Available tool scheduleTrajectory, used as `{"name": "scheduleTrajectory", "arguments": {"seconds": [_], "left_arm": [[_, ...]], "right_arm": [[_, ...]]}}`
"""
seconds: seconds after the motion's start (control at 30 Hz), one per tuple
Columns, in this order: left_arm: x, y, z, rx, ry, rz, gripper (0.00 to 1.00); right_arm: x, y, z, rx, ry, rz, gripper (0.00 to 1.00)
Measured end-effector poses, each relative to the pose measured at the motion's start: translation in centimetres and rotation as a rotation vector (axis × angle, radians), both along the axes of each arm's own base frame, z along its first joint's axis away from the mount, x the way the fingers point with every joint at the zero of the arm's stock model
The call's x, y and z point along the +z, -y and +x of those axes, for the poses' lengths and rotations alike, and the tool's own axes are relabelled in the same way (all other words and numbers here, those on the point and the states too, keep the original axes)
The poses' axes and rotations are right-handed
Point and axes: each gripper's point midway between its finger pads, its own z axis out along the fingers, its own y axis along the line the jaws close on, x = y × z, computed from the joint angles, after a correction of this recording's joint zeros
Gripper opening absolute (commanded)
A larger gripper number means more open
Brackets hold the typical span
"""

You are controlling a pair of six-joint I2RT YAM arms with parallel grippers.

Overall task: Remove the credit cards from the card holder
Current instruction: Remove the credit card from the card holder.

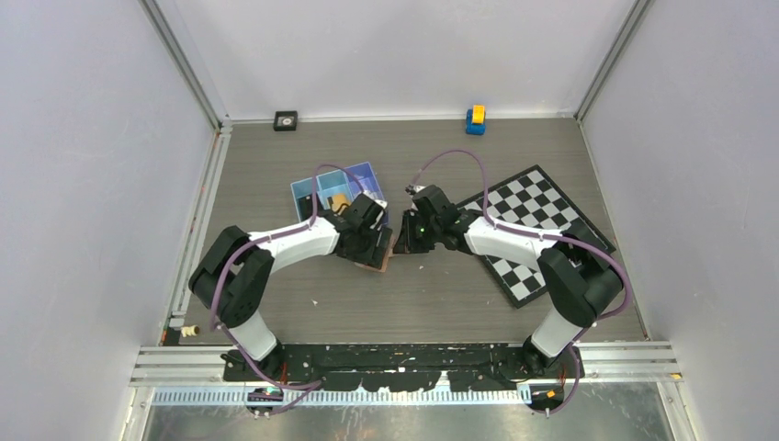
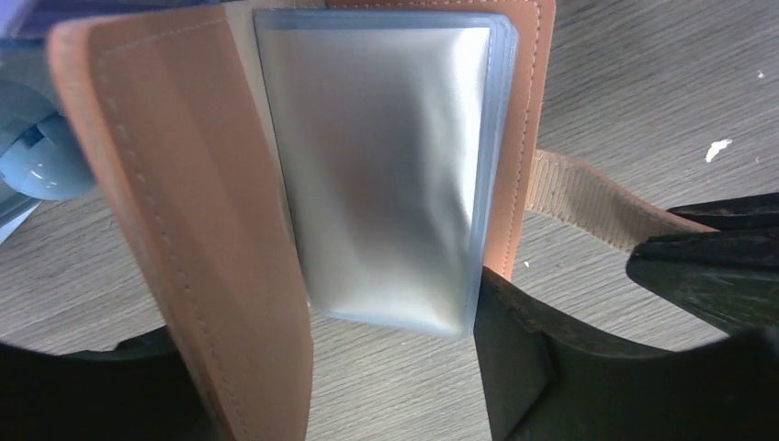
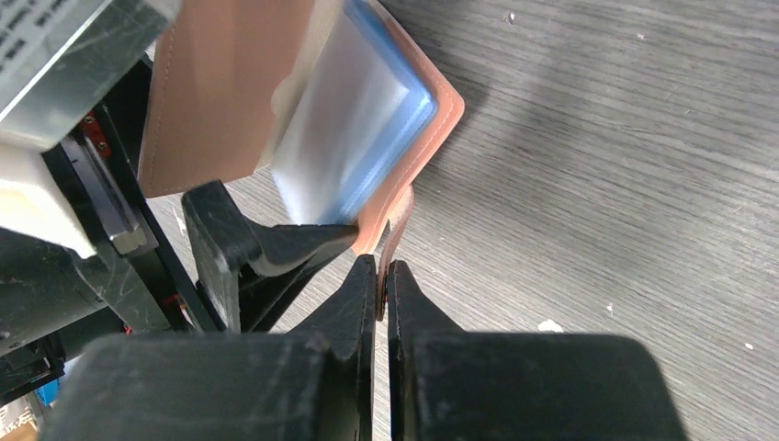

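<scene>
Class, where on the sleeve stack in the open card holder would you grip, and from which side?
Probably the sleeve stack by its lower end, which overhangs the cover of the card holder; come from below in the left wrist view, since the fold binds its left side.

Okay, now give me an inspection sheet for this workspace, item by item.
Surface: grey wood-grain table, a few white specks.
Job's things: card holder open between the grippers, clear sleeves showing; credit cards: none identifiable.
Clutter: blue tray with a small tan item, checkered board, black square block, yellow-blue toy.
Grippers: left gripper open, jaws astride the holder; right gripper shut on its strap.
Cables: purple cables loop above both arms.
Surroundings: pale walls, metal rails.
</scene>
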Motion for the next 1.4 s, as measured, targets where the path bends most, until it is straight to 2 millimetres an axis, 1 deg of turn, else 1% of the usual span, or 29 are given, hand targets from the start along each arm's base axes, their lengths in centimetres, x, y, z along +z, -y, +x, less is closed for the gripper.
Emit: {"name": "scheduleTrajectory", "arguments": {"seconds": [0.07, 0.17, 0.23, 0.3, 0.37, 0.43, 0.57, 0.6, 0.67, 0.7, 0.77, 0.9, 0.97, 1.03, 1.07, 1.13, 1.23, 1.33, 1.4], "left_arm": [[0.0, -0.1, 0.1, 0.003, -0.003, -0.004, 0.56], [0.1, -0.2, 0.3, 0.011, -0.023, -0.036, 0.51], [0.0, -0.2, 0.4, 0.019, -0.041, -0.066, 0.45], [0.2, 0.0, 0.5, 0.024, -0.065, -0.117, 0.36], [0.3, -0.1, 0.8, 0.039, -0.076, -0.151, 0.31], [0.4, -0.1, 0.8, 0.050, -0.089, -0.192, 0.30], [0.7, -0.1, 0.4, 0.062, -0.090, -0.262, 0.29], [0.8, -0.1, 0.3, 0.064, -0.089, -0.274, 0.29], [1.1, -0.1, 0.1, 0.066, -0.081, -0.303, 0.28], [1.3, -0.1, 0.0, 0.070, -0.075, -0.322, 0.27], [2.1, 0.0, 0.0, 0.075, -0.057, -0.369, 0.25], [3.8, 0.3, 0.3, 0.097, -0.030, -0.505, 0.21], [4.1, 0.4, 0.4, 0.114, -0.040, -0.568, 0.20], [4.4, 0.6, 0.4, 0.125, -0.054, -0.623, 0.20], [4.7, 0.8, 0.4, 0.128, -0.066, -0.656, 0.20], [5.3, 1.3, 0.7, 0.125, -0.074, -0.716, 0.20], [6.4, 2.2, 1.2, 0.108, -0.069, -0.815, 0.19], [7.3, 2.7, 1.2, 0.094, -0.066, -0.895, 0.19], [7.9, 3.0, 1.2, 0.084, -0.069, -0.945, 0.19]], "right_arm": [[0.1, -0.1, 0.1, 0.000, 0.005, 0.003, 0.00], [0.1, -0.1, 0.3, -0.003, 0.011, 0.006, 0.01], [0.2, -0.1, 0.3, -0.004, 0.014, 0.007, 0.01], [0.2, -0.1, 0.4, -0.005, 0.018, 0.007, 0.00], [0.2, -0.1, 0.6, -0.008, 0.024, 0.006, 0.01], [0.2, 0.0, 0.6, -0.011, 0.026, 0.005, 0.00], [0.2, 0.1, 0.8, -0.017, 0.027, 0.003, 0.01], [0.2, 0.2, 0.8, -0.018, 0.026, 0.003, 0.03], [0.1, 0.4, 0.8, -0.022, 0.023, 0.001, 0.10], [0.1, 0.5, 0.9, -0.025, 0.023, 0.001, 0.17], [0.1, 0.7, 0.8, -0.030, 0.023, 0.001, 0.25], [0.8, 1.3, 0.6, -0.043, 0.043, 0.018, 0.50], [1.4, 1.5, 0.6, -0.049, 0.060, 0.031, 0.64], [2.2, 1.6, 0.6, -0.054, 0.085, 0.051, 0.76], [2.6, 1.6, 0.6, -0.051, 0.104, 0.065, 0.80], [3.3, 1.6, 0.6, -0.053, 0.127, 0.091, 0.81], [3.7, 1.4, 0.7, -0.059, 0.141, 0.126, 0.83], [3.9, 1.3, 1.0, -0.077, 0.133, 0.180, 0.84], [4.1, 1.6, 1.6, -0.106, 0.123, 0.260, 0.84]]}}
